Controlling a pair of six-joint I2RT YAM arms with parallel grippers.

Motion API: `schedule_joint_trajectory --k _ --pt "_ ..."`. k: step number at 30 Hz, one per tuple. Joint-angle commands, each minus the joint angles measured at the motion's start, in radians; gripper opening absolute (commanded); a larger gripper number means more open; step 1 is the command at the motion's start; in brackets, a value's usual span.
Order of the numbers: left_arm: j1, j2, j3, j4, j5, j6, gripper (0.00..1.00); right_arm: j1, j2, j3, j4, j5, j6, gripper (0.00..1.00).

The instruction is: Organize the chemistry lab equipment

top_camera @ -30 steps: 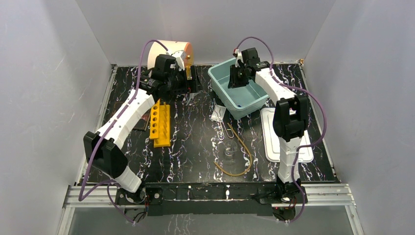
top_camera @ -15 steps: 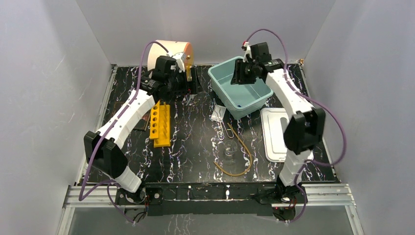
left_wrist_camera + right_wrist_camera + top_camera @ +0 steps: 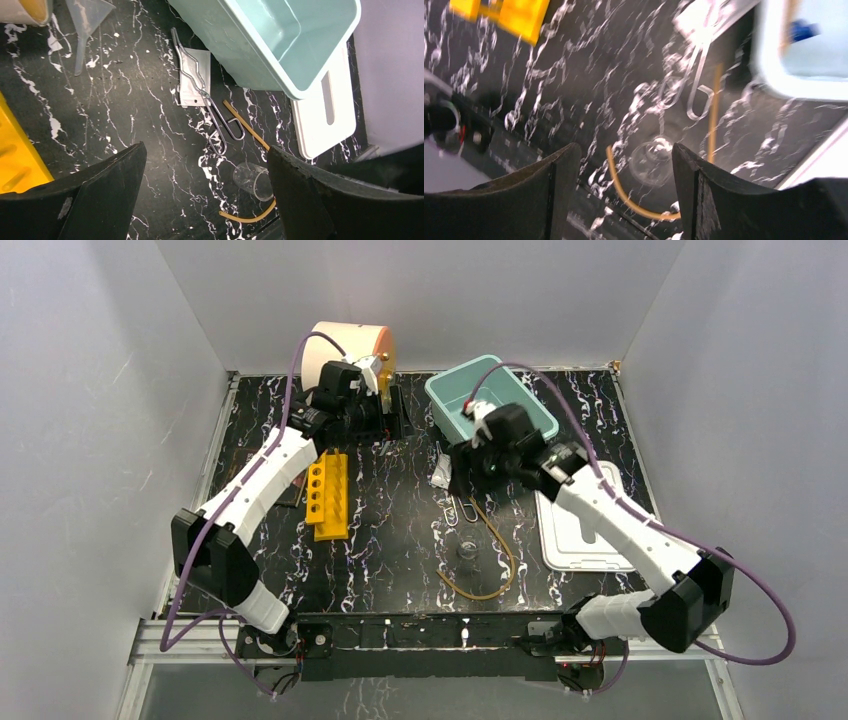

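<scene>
The yellow tube rack [image 3: 327,495] lies left of centre. A tan rubber loop [image 3: 495,560], a small clear glass dish [image 3: 467,552] and metal wire tongs [image 3: 458,508] on a small clear bag [image 3: 445,472] lie mid-table. My right gripper [image 3: 466,476] is open and empty above the tongs. The right wrist view, blurred, has the dish [image 3: 651,160] and loop [image 3: 624,192] between its fingers [image 3: 625,150]. A blue-tipped item [image 3: 802,30] lies in the bin. My left gripper [image 3: 385,410] is open and empty by the drum. Its view [image 3: 206,150] shows a clear funnel [image 3: 87,15], the tongs [image 3: 207,107] and the dish [image 3: 254,181].
A teal bin [image 3: 520,400] stands at the back right, with a white lid [image 3: 585,525] flat on the table in front of it. The cream drum with an orange face [image 3: 350,348] stands at the back left, behind my left gripper.
My right arm has swung out of the teal bin, forward, to above the tongs at mid-table. My left arm has barely moved.
</scene>
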Motion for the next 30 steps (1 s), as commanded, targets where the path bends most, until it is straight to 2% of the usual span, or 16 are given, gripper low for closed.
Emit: schedule_joint_trajectory --k 1,4,6,10,13,24,30 --pt "-0.002 -0.069 -0.003 0.001 -0.062 0.025 0.9 0.133 -0.087 -0.104 0.007 0.146 0.088 0.76" --pt "-0.002 -0.074 -0.002 -0.008 -0.105 0.025 0.9 0.188 -0.109 -0.179 0.011 0.187 0.138 0.77" --pt "-0.002 -0.077 -0.002 -0.021 -0.157 0.018 0.9 0.234 -0.104 -0.208 -0.013 0.249 0.17 0.82" --pt "-0.001 -0.077 0.02 -0.093 -0.38 -0.031 0.92 0.302 -0.074 -0.245 -0.056 0.352 0.208 0.93" --pt "0.0 -0.079 0.029 -0.129 -0.459 -0.054 0.97 0.329 -0.04 -0.273 -0.054 0.375 0.22 0.99" --pt "0.0 -0.087 0.017 -0.098 -0.343 -0.053 0.98 0.339 0.116 -0.314 0.055 0.399 0.248 0.99" --pt "0.0 -0.084 0.015 -0.094 -0.333 -0.052 0.98 0.332 0.183 -0.32 0.071 0.431 0.297 0.92"
